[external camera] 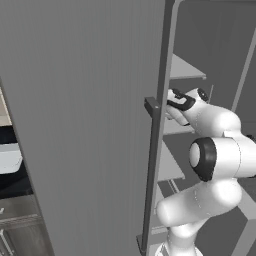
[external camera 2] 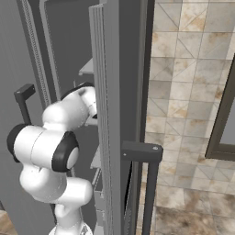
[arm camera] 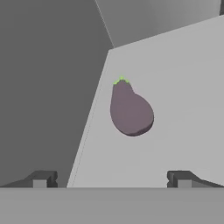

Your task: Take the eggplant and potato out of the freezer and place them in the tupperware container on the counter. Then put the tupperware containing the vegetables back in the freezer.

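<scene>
Gripper (arm camera: 112, 179) wide open, nothing between the fingers (arm camera: 42, 178); both dark tips apart at the bottom of the hand view. Eggplant (arm camera: 130, 110) straight ahead of the gripper, between the finger lines but farther out, not touched. It lies on a pale grey shelf (arm camera: 183, 100), green stem tip pointing away from the hand, plump end nearer. No other item on the shelf patch around it. To the gripper's left the shelf edge meets a dark grey inner wall (arm camera: 43, 87); another grey panel slants past the eggplant at the far end.

Left base view: arm (external camera: 215, 150) reaches forward into the open freezer (external camera: 220, 55), hand past the door edge at mid shelf height. Ribbed door (external camera: 85, 125) stands open just left of the arm, its dark bar handle (external camera: 152, 150) right beside the wrist. Grey shelves above and below the hand. Tupperware (external camera: 10, 157) is a pale piece at the far left edge, well apart from the gripper, behind the door, sitting on the black counter (external camera: 12, 182).

Right base view: door edge (external camera 2: 112, 114) close on the arm's right, hiding the hand; second handle (external camera 2: 149, 183) in front. Tiled wall (external camera 2: 188, 92) further right.
</scene>
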### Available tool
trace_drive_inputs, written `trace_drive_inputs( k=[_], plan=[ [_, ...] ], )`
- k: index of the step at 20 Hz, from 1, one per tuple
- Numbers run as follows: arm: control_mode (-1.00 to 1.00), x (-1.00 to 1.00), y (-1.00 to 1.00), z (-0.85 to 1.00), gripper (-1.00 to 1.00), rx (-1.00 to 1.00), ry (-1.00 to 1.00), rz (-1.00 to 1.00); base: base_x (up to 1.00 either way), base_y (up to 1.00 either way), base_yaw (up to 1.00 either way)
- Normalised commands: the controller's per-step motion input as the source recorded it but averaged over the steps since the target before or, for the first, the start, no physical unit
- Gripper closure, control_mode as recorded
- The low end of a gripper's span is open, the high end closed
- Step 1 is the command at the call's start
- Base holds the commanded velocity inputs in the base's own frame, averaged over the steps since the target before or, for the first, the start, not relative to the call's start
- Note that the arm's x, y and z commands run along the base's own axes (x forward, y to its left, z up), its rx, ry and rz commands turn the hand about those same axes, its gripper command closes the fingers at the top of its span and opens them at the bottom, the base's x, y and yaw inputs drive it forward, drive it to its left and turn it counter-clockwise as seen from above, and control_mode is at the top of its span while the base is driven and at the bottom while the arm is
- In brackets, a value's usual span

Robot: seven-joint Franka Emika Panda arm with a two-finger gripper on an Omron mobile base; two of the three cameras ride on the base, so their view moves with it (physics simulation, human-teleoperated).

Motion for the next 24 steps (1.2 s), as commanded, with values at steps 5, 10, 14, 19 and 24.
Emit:
trace_drive_inputs(
  k=[5,10,14,19,24],
  plan=[
    [-1.0,0.28,0.0,-0.13,-1.0,0.0,0.0,0.04,0.0,0.0,0.0],
    [-1.0,0.24,0.01,-0.13,-1.0,0.0,0.0,0.03,0.0,0.0,0.0],
    [-1.0,0.29,0.01,-0.14,-1.0,0.0,0.0,0.03,0.0,0.0,0.0],
    [-1.0,0.25,0.02,-0.12,-1.0,0.0,0.0,0.04,0.0,0.0,0.0],
    [-1.0,0.34,0.03,-0.13,-1.0,0.0,0.0,0.03,0.0,0.0,0.0]
  ],
)
